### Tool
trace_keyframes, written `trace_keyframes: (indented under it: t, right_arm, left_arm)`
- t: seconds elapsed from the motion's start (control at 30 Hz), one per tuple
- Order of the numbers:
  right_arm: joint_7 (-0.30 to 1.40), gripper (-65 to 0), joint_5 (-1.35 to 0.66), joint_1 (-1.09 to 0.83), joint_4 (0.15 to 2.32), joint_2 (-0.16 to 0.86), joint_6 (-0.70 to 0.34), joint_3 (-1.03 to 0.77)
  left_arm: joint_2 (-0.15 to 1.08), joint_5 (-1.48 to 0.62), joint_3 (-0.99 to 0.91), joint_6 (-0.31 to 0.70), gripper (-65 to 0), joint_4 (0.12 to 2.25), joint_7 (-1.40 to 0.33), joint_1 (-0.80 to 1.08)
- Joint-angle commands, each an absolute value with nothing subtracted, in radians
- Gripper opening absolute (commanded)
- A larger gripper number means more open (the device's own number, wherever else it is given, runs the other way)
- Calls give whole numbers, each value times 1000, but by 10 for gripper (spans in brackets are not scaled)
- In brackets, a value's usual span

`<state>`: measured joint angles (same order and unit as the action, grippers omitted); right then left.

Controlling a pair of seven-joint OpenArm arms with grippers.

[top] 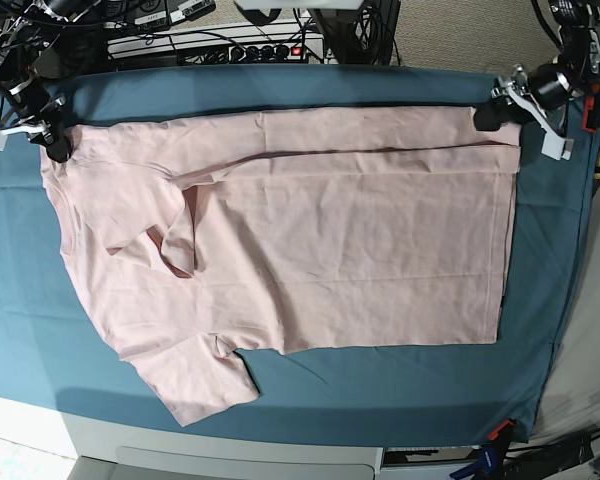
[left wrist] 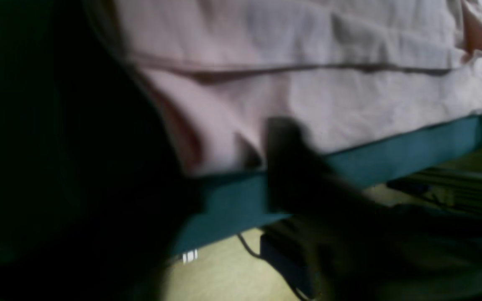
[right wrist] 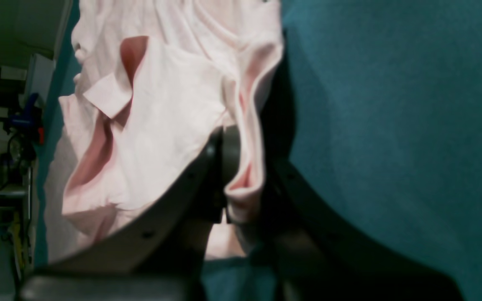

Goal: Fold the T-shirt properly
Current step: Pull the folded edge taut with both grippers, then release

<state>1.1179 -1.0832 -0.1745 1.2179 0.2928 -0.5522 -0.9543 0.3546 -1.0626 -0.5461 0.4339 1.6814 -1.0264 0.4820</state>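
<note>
The pale pink T-shirt [top: 330, 250] lies spread on the teal cloth [top: 380, 390], plain side up, with one long fold along its far edge and a sleeve tucked in at the left. My right gripper [top: 52, 145] sits at the shirt's far left corner. In the right wrist view this gripper [right wrist: 228, 175] is shut on a bunched fold of the T-shirt [right wrist: 161, 125]. My left gripper [top: 492, 115] is at the far right corner. In the left wrist view it [left wrist: 232, 167] is blurred, its dark fingers [left wrist: 287, 159] straddling the T-shirt's [left wrist: 308, 83] edge.
Cables and a power strip [top: 230, 45] run behind the table's far edge. Clamps [top: 495, 432] hold the teal cloth at the near right corner. The white table front [top: 230, 450] shows below the cloth. Floor and cables [left wrist: 224, 267] show past the table edge.
</note>
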Motion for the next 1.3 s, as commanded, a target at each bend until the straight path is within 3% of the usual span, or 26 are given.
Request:
trace_keyframes:
  t: [0.0,0.13,0.77,1.27]
  right_arm:
    - [1134,-650,-1103,-175,1223,299,-554,-955]
    - [1137,-650,-1103,-175,1223,299,-585,-955]
    - [1156,-650,-1125,-398,1459,299,-617,-957]
    - [1154,-650,-1074,-434,1473,300,-616,-957]
  left_arm:
    - [366,-1052,-555,428,-575,1688,-1044,490]
    - [366,-1052,-574,428,-650,1692,-1040,490]
    - [375,-1052,-587,443,-650,1791,-1058,593]
    - [391,-1035,-621,437,-650,1791,-1067,616]
